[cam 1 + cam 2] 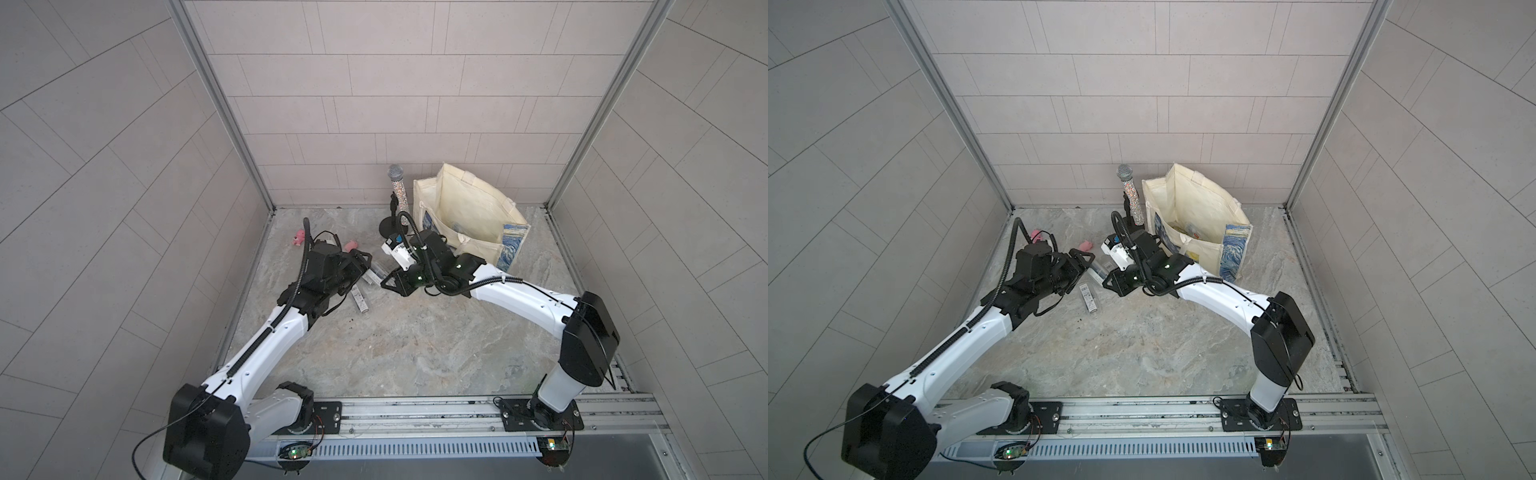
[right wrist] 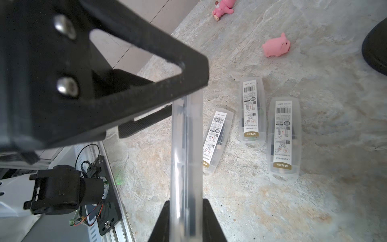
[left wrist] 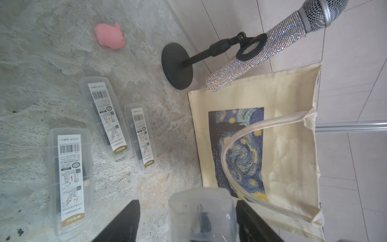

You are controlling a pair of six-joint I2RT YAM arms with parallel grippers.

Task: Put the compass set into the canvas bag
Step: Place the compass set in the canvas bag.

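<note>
R end effector (image 2: pixel 186 206) clamped on clear compass set case (image 2: pixel 186 146), held over desk (image 3: pixel 41 62) | L end effector (image 3: pixel 188 220) jaws apart round case's other end | canvas bag (image 3: pixel 293 100) upright close by | 3 spare cases (image 3: pixel 106 119) lie flat on desk

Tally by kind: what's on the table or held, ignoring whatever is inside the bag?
Compass set cases: 4 (three lying, one held)
Pink toys: 2
Microphone on stand: 1
Canvas bag: 1
Total: 8

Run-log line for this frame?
left gripper open | right gripper shut on compass set | three more sets on table | canvas bag standing open
</note>
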